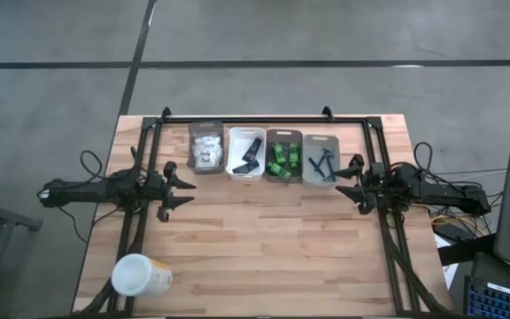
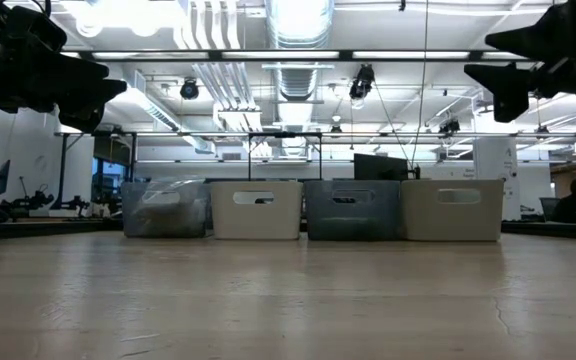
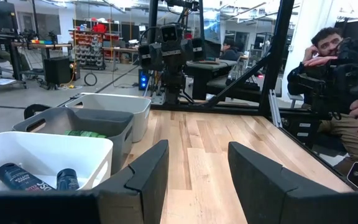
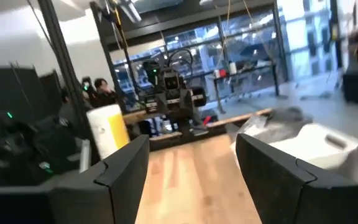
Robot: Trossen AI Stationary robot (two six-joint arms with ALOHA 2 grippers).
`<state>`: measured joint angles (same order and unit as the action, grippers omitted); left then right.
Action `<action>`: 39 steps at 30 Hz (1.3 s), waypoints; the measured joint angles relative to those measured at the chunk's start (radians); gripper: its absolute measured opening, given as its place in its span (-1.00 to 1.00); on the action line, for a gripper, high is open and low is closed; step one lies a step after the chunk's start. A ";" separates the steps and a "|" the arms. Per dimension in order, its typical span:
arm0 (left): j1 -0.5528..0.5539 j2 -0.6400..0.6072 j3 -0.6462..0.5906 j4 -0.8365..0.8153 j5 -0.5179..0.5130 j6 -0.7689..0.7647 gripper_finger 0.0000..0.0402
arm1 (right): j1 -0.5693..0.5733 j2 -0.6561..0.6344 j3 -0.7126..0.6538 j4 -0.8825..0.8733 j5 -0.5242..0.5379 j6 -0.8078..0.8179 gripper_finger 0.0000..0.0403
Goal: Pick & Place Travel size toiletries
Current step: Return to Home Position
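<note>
The travel size toiletries lie sorted in four small bins in a row at the table's far middle. White packets fill the left dark grey bin (image 1: pixel 204 147). Dark bottles (image 3: pixel 17 176) lie in the white bin (image 1: pixel 245 152). Green pieces (image 1: pixel 283 158) are in the other dark grey bin, and dark sticks (image 1: pixel 322 165) in the light grey bin. My left gripper (image 1: pixel 187 191) (image 3: pixel 197 168) hovers level at the table's left, open and with nothing between its fingers. My right gripper (image 1: pixel 343 179) (image 4: pixel 191 168) hovers at the table's right, facing it, also open with nothing in it.
A big white-and-yellow cup (image 1: pixel 140 276) stands upright near the table's front left corner. The bins stand side by side on the wood (image 2: pixel 256 209). People sit beyond the table (image 3: pixel 328 50). Bare wood stretches between the two grippers.
</note>
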<state>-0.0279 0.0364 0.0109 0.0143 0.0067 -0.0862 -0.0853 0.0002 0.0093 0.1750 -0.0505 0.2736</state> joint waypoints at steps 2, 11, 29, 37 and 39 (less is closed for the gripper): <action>0.000 0.000 0.000 0.000 0.000 0.000 -0.14 | 0.000 0.000 0.000 0.004 0.001 -0.074 0.23; 0.000 0.000 0.000 0.000 0.000 0.000 -0.14 | 0.000 0.000 0.000 -0.044 0.001 -0.195 0.39; 0.000 0.000 0.000 0.000 0.000 0.000 -0.14 | 0.000 0.000 0.000 -0.159 0.000 -0.164 0.70; 0.000 0.000 0.000 0.000 0.000 0.000 -0.14 | 0.000 0.000 0.000 -0.159 0.000 -0.202 0.79; 0.000 0.000 0.000 0.000 0.000 0.000 -0.14 | 0.000 0.000 0.000 -0.159 0.000 -0.196 0.79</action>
<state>-0.0277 0.0362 0.0109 0.0143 0.0067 -0.0864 -0.0853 0.0006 0.0093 0.0162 -0.0502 0.0773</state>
